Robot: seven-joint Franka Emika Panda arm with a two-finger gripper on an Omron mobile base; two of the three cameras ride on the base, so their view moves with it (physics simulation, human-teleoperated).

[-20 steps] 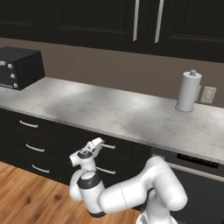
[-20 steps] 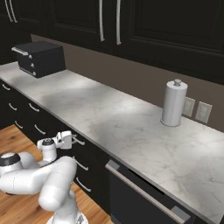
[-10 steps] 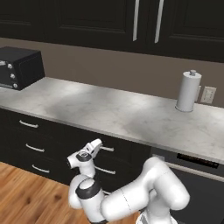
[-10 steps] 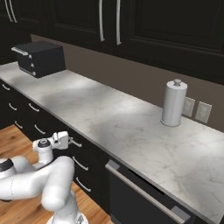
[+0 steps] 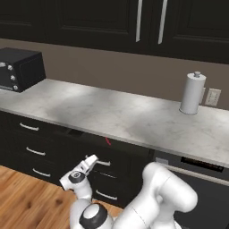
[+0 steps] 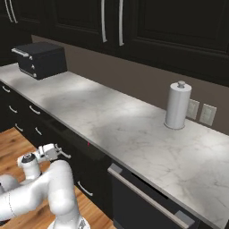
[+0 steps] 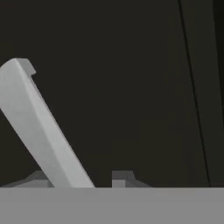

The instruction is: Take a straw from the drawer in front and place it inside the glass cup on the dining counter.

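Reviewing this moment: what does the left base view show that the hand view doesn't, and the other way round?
Left base view: the veined marble worktop, the black toaster oven, the tall white paper-towel roll, and a sliver of the thin red straw in the gap of the slightly open black-fronted drawer. Hand view: up close, the jaws straddle the slim silver bar handle, with a gap on one side. Both: the gripper at that handle, against the dark drawer front.

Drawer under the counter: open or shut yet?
Partly open. The drawer front stands out from the counter edge, and a gap shows the red straw inside.
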